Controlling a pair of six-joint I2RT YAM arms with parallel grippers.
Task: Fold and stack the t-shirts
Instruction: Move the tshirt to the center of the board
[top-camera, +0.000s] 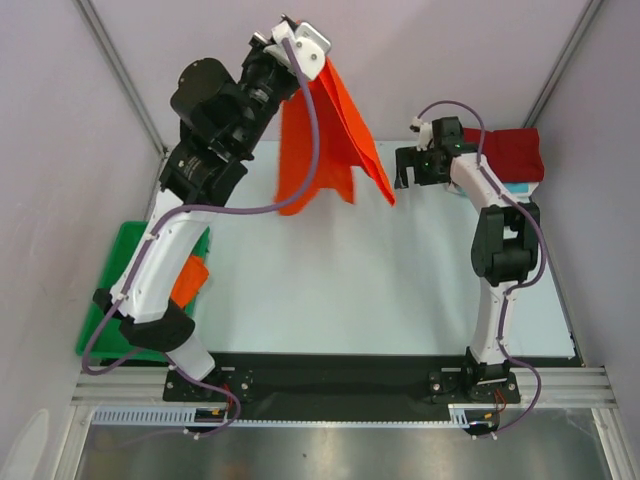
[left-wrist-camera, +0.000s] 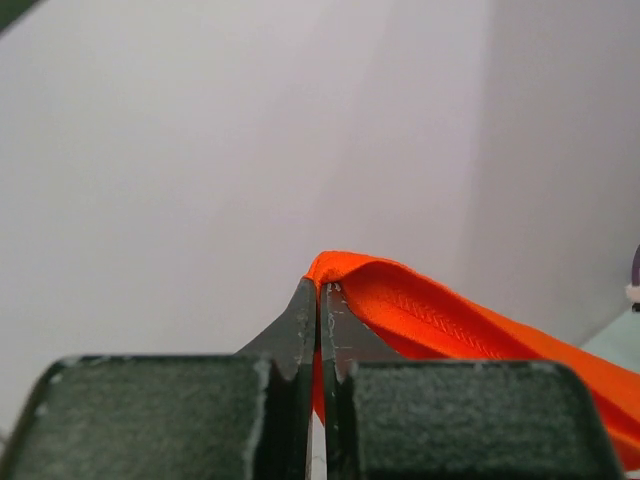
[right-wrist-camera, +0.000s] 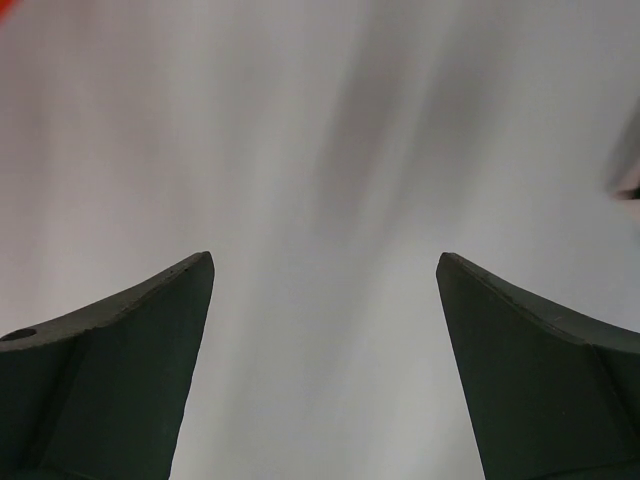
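Note:
My left gripper (top-camera: 292, 22) is raised high at the back of the table, shut on the hem of a bright orange t-shirt (top-camera: 325, 140) that hangs down from it, clear of the table. In the left wrist view the orange t-shirt's (left-wrist-camera: 440, 320) seam is pinched in my left gripper (left-wrist-camera: 320, 290). My right gripper (top-camera: 408, 165) hovers just right of the hanging cloth, open and empty; in its own view the right gripper (right-wrist-camera: 325, 265) faces the bare table top. A dark red t-shirt (top-camera: 510, 152) lies folded at the back right on a turquoise one (top-camera: 517, 187).
A green tray (top-camera: 118, 262) sits at the table's left edge with another orange t-shirt (top-camera: 190, 280) in it, partly hidden by my left arm. The white table (top-camera: 350, 290) ends at the black base rail in front.

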